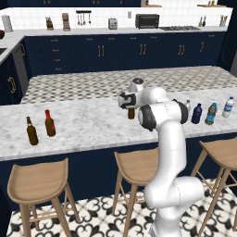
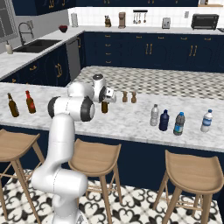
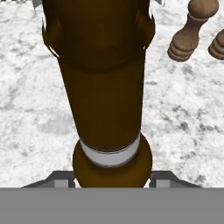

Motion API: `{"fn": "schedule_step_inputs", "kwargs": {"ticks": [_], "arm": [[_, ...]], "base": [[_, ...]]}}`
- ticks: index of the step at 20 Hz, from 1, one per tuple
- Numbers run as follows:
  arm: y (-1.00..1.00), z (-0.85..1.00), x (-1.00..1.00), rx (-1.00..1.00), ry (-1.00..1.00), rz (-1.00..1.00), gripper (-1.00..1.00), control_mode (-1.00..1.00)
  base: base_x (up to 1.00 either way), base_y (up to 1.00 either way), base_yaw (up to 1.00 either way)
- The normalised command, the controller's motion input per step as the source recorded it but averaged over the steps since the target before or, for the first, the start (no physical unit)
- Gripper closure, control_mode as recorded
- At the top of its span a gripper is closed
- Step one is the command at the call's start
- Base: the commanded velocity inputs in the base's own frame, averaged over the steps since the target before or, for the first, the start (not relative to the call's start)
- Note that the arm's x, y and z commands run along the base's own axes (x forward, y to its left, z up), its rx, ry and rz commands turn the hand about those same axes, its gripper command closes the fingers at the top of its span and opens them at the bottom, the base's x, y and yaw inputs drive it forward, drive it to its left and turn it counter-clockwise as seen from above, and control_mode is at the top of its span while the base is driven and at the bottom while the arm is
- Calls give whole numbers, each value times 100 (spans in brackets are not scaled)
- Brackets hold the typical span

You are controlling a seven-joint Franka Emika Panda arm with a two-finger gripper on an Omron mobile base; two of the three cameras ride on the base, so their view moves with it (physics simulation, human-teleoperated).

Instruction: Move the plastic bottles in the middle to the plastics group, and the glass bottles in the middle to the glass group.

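A slim dark brown glass bottle (image 1: 131,113) (image 2: 104,107) stands upright mid-counter. My gripper (image 1: 131,107) (image 2: 105,101) (image 3: 112,177) comes down over it from above. In the hand view the bottle (image 3: 105,87) sits between the two fingertips, which touch its sides. To the right stand the clear greyish plastic bottle (image 1: 187,107) (image 2: 154,115) and the navy one (image 1: 197,114) (image 2: 164,120). Beyond them is the plastics group (image 1: 211,114) (image 2: 179,124). The glass group (image 1: 31,131) (image 2: 12,105), one brown and one red-capped bottle, is at the far left.
Two small wooden shakers (image 2: 124,97) (image 3: 190,30) stand just behind the held bottle. The marble counter (image 1: 88,125) runs left to right, with wooden stools (image 1: 37,183) (image 2: 94,159) along its near edge.
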Motion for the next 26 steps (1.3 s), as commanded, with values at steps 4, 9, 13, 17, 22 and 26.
{"fn": "schedule_step_inputs", "kwargs": {"ticks": [4, 9, 13, 17, 22, 26], "arm": [[0, 4, -6, 0, -2, 0, 100, -100], [24, 39, -42, 0, -10, 12, 100, -100], [46, 45, -45, 0, -8, 21, 100, -100], [64, 11, -50, 0, -5, 29, 100, -100], [78, 0, -66, 0, -9, 36, 100, -100], [78, 8, -51, 2, -16, 35, 100, -100]], "base": [[0, 0, 0], [0, 0, 0], [0, 0, 0], [0, 0, 0], [0, 0, 0], [0, 0, 0]]}}
